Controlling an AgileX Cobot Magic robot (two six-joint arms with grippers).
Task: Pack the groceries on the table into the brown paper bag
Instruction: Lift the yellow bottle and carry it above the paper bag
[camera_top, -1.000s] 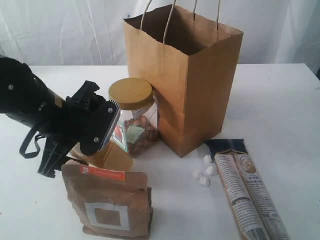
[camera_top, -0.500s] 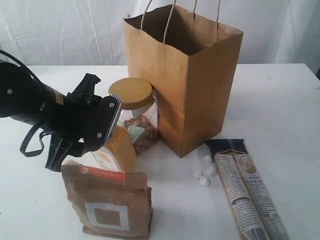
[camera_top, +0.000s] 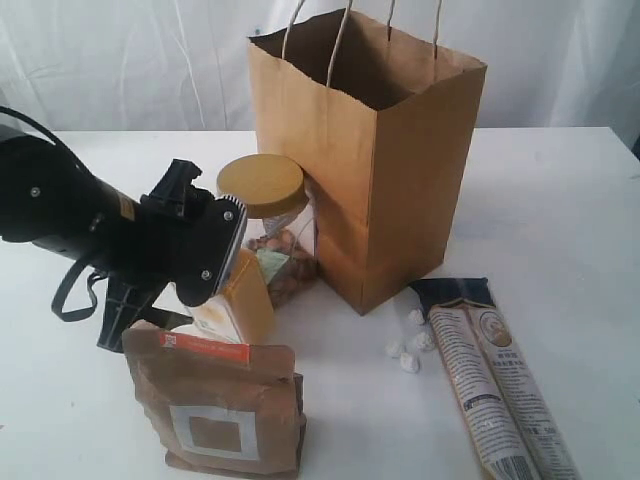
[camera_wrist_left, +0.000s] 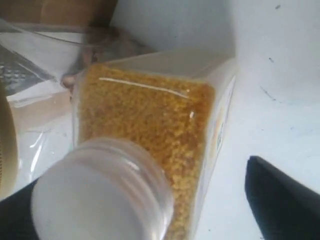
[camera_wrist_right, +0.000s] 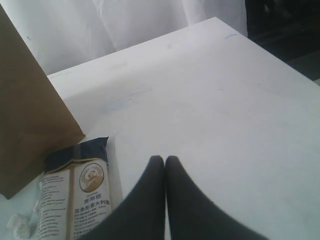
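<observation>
Both jaws of my left pincer (camera_wrist_left: 135, 192) stood wide around the tilted bottle (camera_top: 238, 300), left of centre near the bag (camera_top: 400, 200), gripping nothing; I judged centring below its cap best before closing.

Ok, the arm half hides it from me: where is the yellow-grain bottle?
In the exterior view, left of centre: the yellow-grain bottle is just in front of the gold-lidded jar and behind the brown pouch.

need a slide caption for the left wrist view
Open left gripper straddling a clear, white-capped bottle of yellow grain.
</observation>
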